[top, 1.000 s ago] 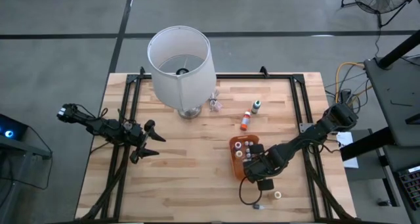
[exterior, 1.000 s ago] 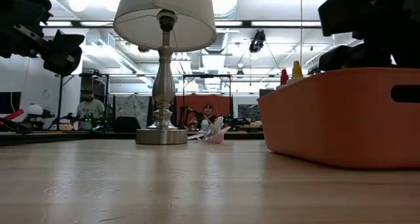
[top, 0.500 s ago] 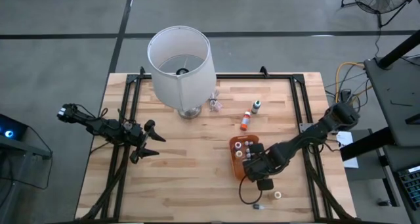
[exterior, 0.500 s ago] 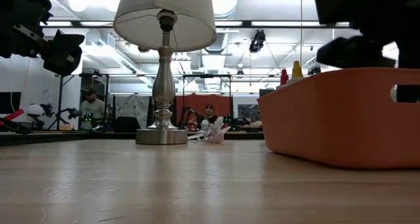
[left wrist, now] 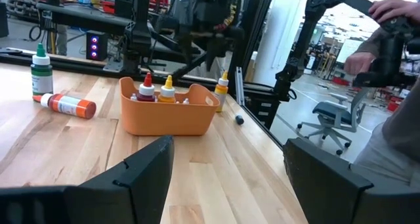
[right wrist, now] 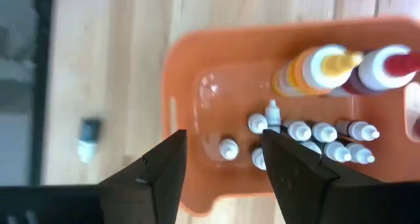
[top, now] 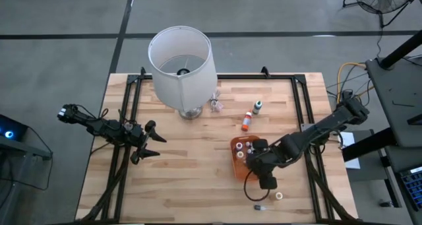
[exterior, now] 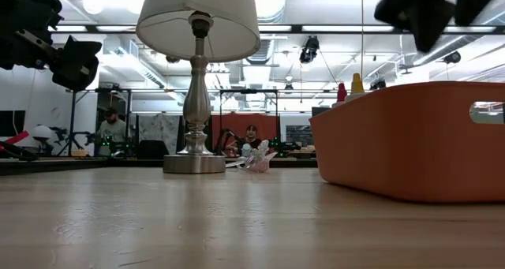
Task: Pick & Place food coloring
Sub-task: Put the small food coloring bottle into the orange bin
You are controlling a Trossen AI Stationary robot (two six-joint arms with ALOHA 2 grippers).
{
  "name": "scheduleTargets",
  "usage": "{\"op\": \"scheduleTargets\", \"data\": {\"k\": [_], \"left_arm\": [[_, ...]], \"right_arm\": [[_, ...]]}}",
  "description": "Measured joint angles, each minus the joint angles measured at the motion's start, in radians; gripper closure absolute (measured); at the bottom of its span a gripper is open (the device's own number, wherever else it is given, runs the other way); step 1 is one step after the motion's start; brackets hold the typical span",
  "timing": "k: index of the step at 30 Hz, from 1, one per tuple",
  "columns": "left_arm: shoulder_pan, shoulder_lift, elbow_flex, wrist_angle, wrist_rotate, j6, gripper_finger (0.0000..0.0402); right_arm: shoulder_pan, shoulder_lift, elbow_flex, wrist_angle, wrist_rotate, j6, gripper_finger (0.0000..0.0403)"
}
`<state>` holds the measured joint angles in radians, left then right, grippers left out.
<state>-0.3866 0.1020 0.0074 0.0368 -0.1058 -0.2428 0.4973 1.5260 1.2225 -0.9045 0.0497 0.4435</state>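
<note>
table [top: 191, 159]: pale wood planks, matt, grain showing | tray [left wrist: 167, 115]: orange plastic – smooth, slight sheen | food coloring [right wrist: 308, 133]: little glossy plastic bottles, white caps | lamp base [exterior: 194, 103]: polished silvery metal | lampshade [top: 180, 57]: white, matt, cloth-like | table frame [top: 125, 113]: black metal – matt

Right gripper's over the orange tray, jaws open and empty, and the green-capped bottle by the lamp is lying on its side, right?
Not quite: the green-capped bottle stands upright, as the left wrist view shows; the orange bottle beside it lies flat. The right gripper is over the orange tray, open and empty.
</note>
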Motion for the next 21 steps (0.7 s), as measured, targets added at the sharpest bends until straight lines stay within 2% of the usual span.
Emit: {"op": "scheduleTargets", "data": {"k": [6, 12, 21], "left_arm": [[0.0, 0.0, 0.0, 0.0, 0.0, 0.0, 0.0143], [0.0, 0.0, 0.0, 0.0, 0.0, 0.0, 0.0143], [0.0, 0.0, 0.0, 0.0, 0.0, 0.0, 0.0143]], "right_arm": [[0.0, -0.001, 0.102, -0.048, -0.036, 0.092, 0.0183], [0.034, 0.0, 0.162, -0.083, -0.054, 0.27, 0.0161], [0.163, 0.001, 0.179, -0.037, -0.059, 0.541, 0.0159]]}}
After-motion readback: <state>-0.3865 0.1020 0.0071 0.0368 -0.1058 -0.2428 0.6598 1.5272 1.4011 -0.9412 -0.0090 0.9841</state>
